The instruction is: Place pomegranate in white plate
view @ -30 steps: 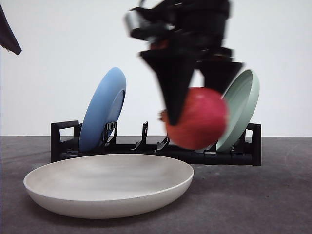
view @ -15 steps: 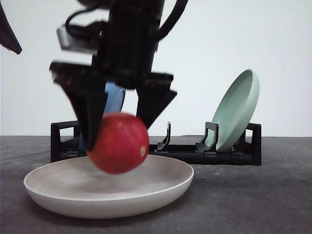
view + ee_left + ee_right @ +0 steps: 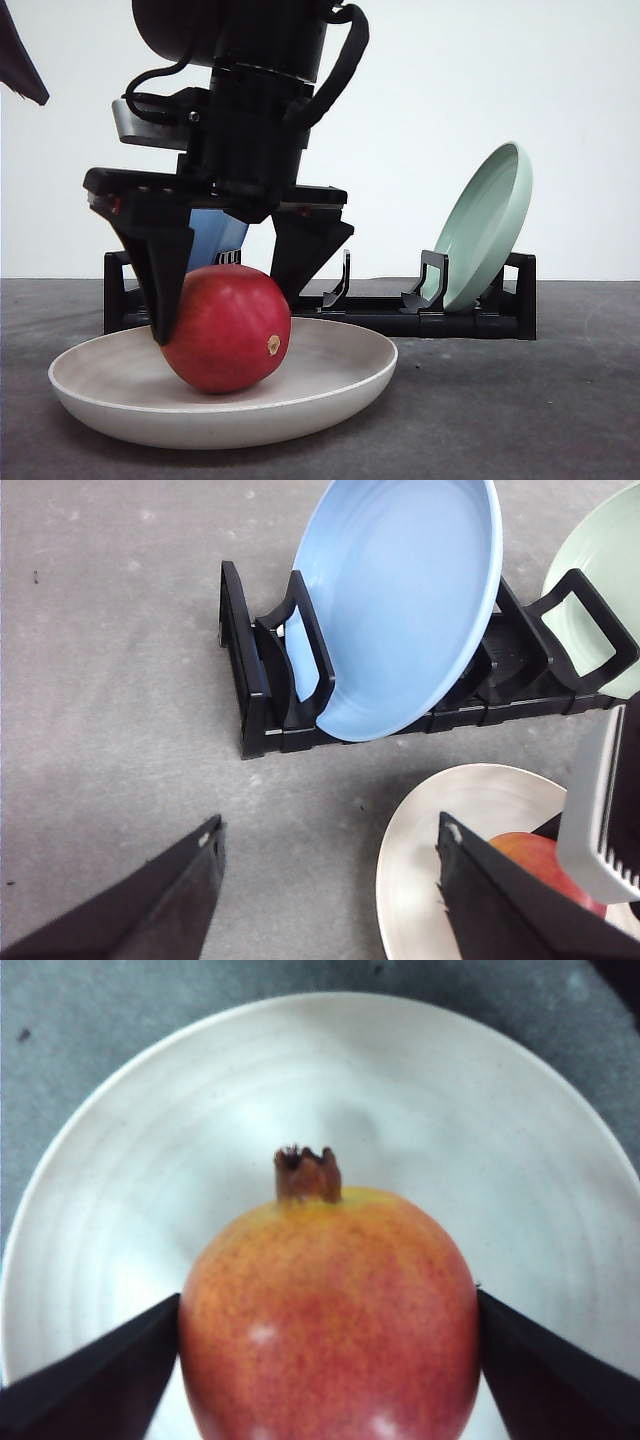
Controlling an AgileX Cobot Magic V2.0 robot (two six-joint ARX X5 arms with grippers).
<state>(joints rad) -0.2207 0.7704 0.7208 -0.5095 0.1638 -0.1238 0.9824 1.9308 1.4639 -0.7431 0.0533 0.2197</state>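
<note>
Pomegranate (image 3: 226, 328): resting in white plate (image 3: 330, 395), clasped by right gripper (image 3: 235, 305) (left gripper (image 3: 330, 890) spread, empty); advise parting fingers gently, lifting straight.

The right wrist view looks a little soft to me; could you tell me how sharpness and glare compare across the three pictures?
Right wrist view: the pomegranate fills the foreground slightly soft, with small white glare spots, and the white plate is brightly lit. Front view: crisp, no motion blur on the right end effector. Left wrist view: the blue plate is sharp, evenly lit.
</note>
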